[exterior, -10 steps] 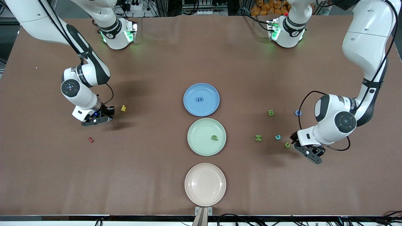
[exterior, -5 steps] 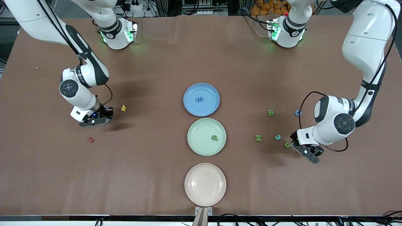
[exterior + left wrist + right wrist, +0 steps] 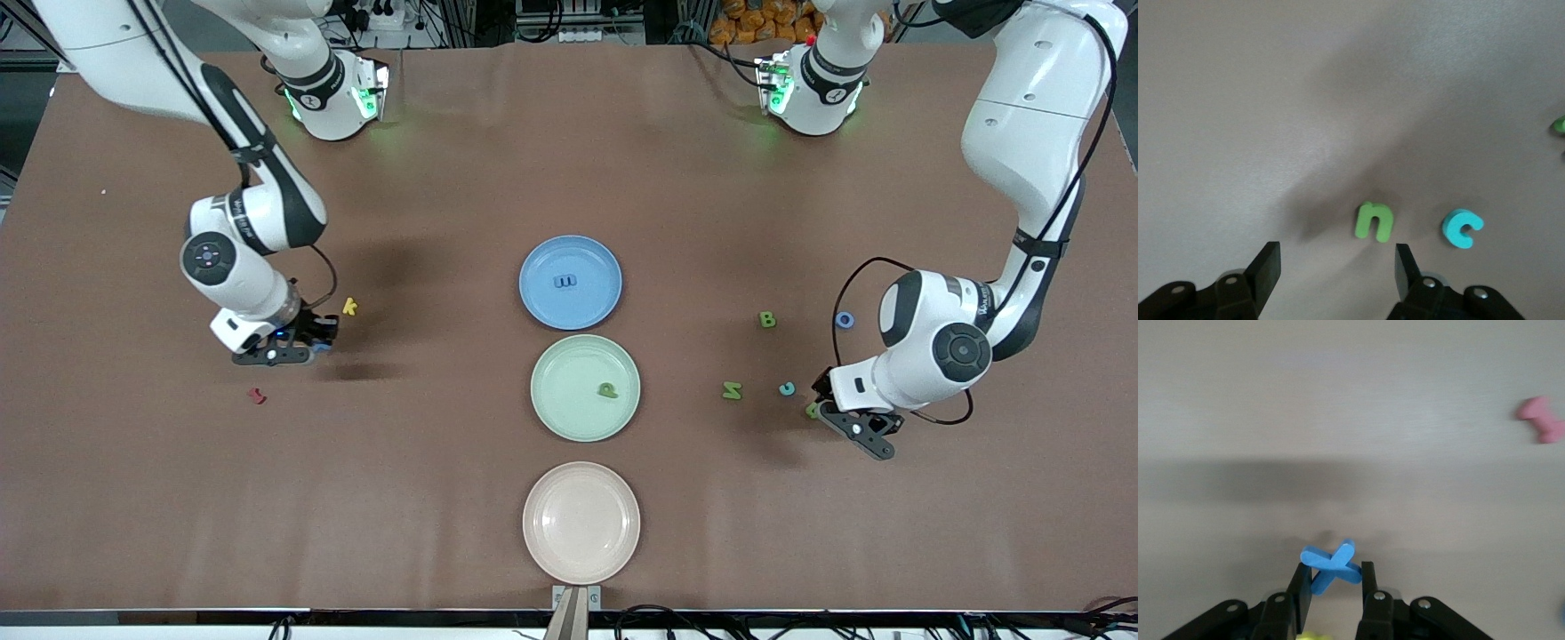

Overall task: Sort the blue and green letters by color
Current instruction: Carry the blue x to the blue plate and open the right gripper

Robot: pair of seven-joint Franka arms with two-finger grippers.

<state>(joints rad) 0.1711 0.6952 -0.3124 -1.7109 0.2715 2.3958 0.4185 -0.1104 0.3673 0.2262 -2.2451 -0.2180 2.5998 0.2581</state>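
Picking stage. Right hand [image 3: 1331, 590] clamped on blue X [image 3: 1331, 565], low over surface [image 3: 444, 160] beside yellow k [image 3: 350, 307]. Left hand [image 3: 1337, 263] apart, still above the table, green u [image 3: 1373, 221] just ahead of its fingers (teal c [image 3: 1461, 229] just beside). Next, by judgement: close, lift, carry to blue plate [image 3: 542, 307] and green plate [image 3: 556, 409].

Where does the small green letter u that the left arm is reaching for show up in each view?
Front view: green letter u, mostly hidden by the left gripper, toward the left arm's end of the table.
Left wrist view: green letter u, lying just ahead of the open fingers.
Right wrist view: not in it.
Shared landmark: the light blue letter c beside it.
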